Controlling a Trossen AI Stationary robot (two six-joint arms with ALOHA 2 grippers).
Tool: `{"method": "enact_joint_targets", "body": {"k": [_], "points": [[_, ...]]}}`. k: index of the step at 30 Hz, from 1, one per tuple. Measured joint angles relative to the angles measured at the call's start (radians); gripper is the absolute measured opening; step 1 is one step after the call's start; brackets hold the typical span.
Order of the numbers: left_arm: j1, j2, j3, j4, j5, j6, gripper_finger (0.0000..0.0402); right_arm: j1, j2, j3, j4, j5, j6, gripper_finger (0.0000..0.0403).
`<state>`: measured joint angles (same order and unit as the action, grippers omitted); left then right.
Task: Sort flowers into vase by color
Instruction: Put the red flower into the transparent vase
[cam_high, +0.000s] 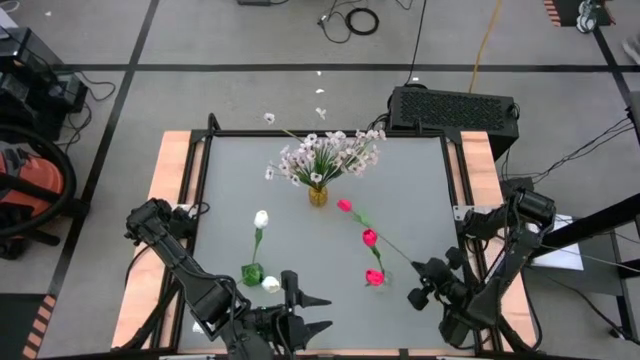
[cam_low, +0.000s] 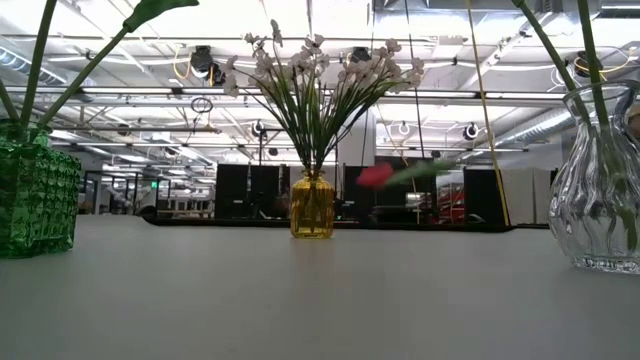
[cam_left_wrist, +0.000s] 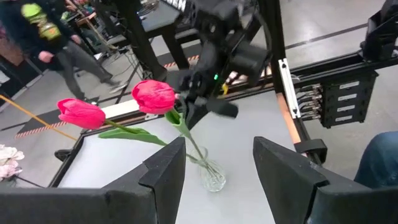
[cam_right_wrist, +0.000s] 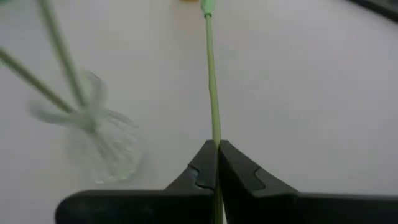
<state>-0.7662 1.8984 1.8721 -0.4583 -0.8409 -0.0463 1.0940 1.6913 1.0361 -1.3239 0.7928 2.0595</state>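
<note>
Near the table's right near corner, my right gripper (cam_high: 414, 268) (cam_right_wrist: 217, 144) is shut on the stem of a pink-red tulip (cam_high: 344, 205) (cam_low: 376, 175). Two more pink-red tulips (cam_left_wrist: 152, 96) stand with their stems in a clear glass vase (cam_left_wrist: 211, 175) (cam_low: 600, 200) (cam_right_wrist: 93, 140). White tulips (cam_high: 261, 218) stand in a green vase (cam_high: 251, 272) (cam_low: 35, 195). The white-lilac sprays (cam_high: 325, 152) fill a yellow vase (cam_high: 318, 195) (cam_low: 311, 205). By the near edge, my left gripper (cam_high: 322, 312) (cam_left_wrist: 219, 149) is open and faces the clear vase. My right gripper pinches the thin green stem (cam_right_wrist: 214, 118) of the pink-red tulip between its two fingers, toward the stem's lower end. The fingers come from the table's right near side and lie roughly along the stem. The tulip is lifted clear, with its bloom toward the yellow vase.
A black box (cam_high: 452, 108) sits beyond the table's far right corner. The raised table frame (cam_high: 195, 180) runs along both sides. Bare grey tabletop (cam_high: 400, 185) lies between the yellow vase and the right edge. A person (cam_left_wrist: 56, 37) walks in the room beyond.
</note>
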Motion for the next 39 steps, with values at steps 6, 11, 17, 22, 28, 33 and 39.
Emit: {"method": "enact_joint_targets", "body": {"k": [6,11,17,22,28,33,39], "points": [[0.005,0.0,0.0,0.0,-0.005,0.0,0.0196,0.055,-0.001,0.181,-0.237,0.01,0.1,0.0],[0.006,0.0,0.0,0.004,-0.036,0.0,0.0196,0.085,-0.012,0.269,-0.248,0.079,0.069,0.0],[0.005,0.0,0.0,0.008,-0.088,0.0,0.0196,0.096,-0.011,0.341,-0.246,0.249,0.034,0.0],[0.005,-0.004,0.0,0.019,-0.162,0.008,0.0196,0.063,-0.02,0.391,-0.247,0.395,-0.069,0.0],[0.004,-0.043,0.0,0.025,-0.26,0.013,0.0196,0.016,-0.07,0.432,-0.247,0.581,-0.229,0.0],[0.001,-0.092,0.0,0.023,-0.34,0.078,0.0196,0.006,-0.125,0.446,-0.235,0.719,-0.363,0.0],[0.046,-0.168,0.0,0.062,-0.175,0.086,0.0196,0.026,-0.158,0.446,-0.103,0.779,-0.605,0.0]]}}
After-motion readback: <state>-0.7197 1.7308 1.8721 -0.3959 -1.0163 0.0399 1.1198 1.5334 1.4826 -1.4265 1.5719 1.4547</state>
